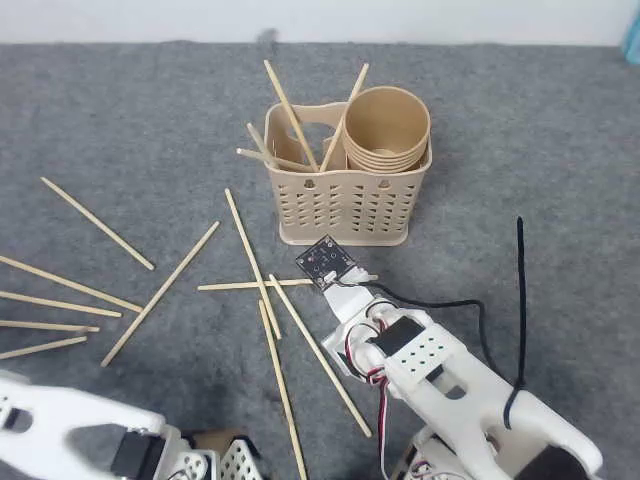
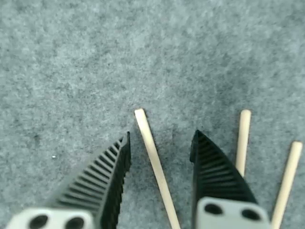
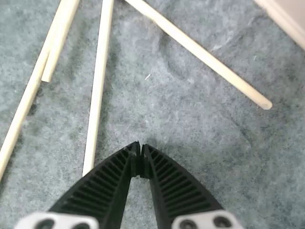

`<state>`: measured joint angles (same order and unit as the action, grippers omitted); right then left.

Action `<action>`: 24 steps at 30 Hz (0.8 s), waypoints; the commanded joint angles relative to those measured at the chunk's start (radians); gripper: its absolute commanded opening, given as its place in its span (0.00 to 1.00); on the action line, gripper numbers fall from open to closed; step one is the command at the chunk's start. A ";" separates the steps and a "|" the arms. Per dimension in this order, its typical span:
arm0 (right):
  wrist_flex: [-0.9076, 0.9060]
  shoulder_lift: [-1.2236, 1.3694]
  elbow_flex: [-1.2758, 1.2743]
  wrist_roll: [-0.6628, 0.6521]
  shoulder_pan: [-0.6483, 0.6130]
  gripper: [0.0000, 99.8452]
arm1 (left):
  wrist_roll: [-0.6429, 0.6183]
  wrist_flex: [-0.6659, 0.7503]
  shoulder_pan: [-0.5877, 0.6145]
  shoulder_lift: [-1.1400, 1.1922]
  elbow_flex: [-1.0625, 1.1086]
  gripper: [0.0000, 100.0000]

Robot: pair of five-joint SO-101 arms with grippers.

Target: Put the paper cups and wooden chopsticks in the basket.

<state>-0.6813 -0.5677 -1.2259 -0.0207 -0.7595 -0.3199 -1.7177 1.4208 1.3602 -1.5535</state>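
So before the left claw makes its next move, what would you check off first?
1. The left claw is open: ok, jaws apart.
2. A chopstick is lined up: ok, one end lies between those jaws.
3. The left claw is low enough to grip: cannot tell.
4. The right claw is free: ok, shut on nothing above the grey mat.
5. The paper cups are in the basket: ok, stacked inside.
6. All chopsticks are in: not ok, many loose chopsticks lie on the mat.
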 commanded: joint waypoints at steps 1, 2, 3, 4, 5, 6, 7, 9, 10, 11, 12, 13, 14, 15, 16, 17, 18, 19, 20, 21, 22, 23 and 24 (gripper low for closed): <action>0.012 -0.007 0.005 -0.017 0.007 0.01 | 0.005 -0.035 -0.005 -0.040 0.002 0.19; 0.010 -0.007 0.005 -0.017 0.007 0.01 | 0.003 -0.035 -0.005 -0.038 0.002 0.18; 0.010 -0.008 0.005 -0.017 0.007 0.01 | 0.003 -0.035 -0.005 -0.038 0.002 0.18; 0.010 -0.008 0.005 -0.017 0.007 0.01 | 0.003 -0.035 -0.003 -0.031 0.002 0.17; 0.010 -0.008 0.005 -0.017 0.007 0.01 | 0.003 -0.035 -0.003 -0.015 0.001 0.16; 0.010 -0.008 0.005 -0.017 0.007 0.01 | 0.003 -0.034 -0.003 0.003 -0.005 0.14; 0.010 -0.008 0.005 -0.017 0.007 0.01 | 0.006 -0.034 -0.003 0.023 -0.005 0.12; 0.010 -0.008 0.005 -0.017 0.007 0.01 | 0.012 -0.034 -0.003 0.063 -0.005 0.08; 0.010 -0.008 0.005 -0.017 0.007 0.01 | 0.028 -0.034 -0.005 0.078 -0.005 0.06; 0.010 -0.008 0.005 -0.017 0.007 0.01 | 0.052 -0.034 -0.005 0.092 -0.005 0.05; 0.010 -0.008 0.005 -0.017 0.007 0.01 | 0.069 -0.034 -0.005 0.103 -0.005 0.04; 0.010 -0.008 0.005 -0.017 0.007 0.01 | 0.071 -0.034 -0.005 0.110 -0.005 0.04; 0.010 -0.008 0.005 -0.017 0.007 0.01 | 0.069 -0.034 -0.006 0.117 -0.005 0.04; 0.010 -0.008 0.005 -0.017 0.007 0.01 | 0.071 -0.034 -0.006 0.118 -0.007 0.03; 0.010 -0.008 0.005 -0.017 0.007 0.01 | 0.071 -0.034 -0.006 0.118 -0.007 0.03; 0.010 -0.008 0.005 -0.017 0.007 0.01 | 0.071 -0.035 -0.006 0.117 -0.007 0.03; 0.010 -0.008 0.005 -0.017 0.007 0.01 | 0.071 -0.035 -0.006 0.115 -0.015 0.03; 0.010 -0.008 0.005 -0.017 0.007 0.01 | 0.071 -0.037 -0.006 0.114 -0.035 0.01; 0.010 -0.008 0.005 -0.017 0.007 0.01 | 0.071 -0.037 -0.006 0.107 -0.056 0.01; 0.010 -0.008 0.005 -0.017 0.007 0.01 | 0.068 -0.037 -0.005 0.103 -0.082 0.01; 0.010 -0.008 0.005 -0.017 0.007 0.01 | 0.068 -0.038 -0.002 0.094 -0.113 0.01; 0.010 -0.008 0.005 -0.017 0.007 0.01 | 0.068 -0.038 0.000 0.080 -0.133 0.01; 0.010 -0.008 0.005 -0.017 0.007 0.01 | 0.066 -0.038 -0.002 0.055 -0.128 0.01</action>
<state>-0.6813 -0.5677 -1.2259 -0.0207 -0.7595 -0.2616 -1.7177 1.4055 1.4645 -1.6471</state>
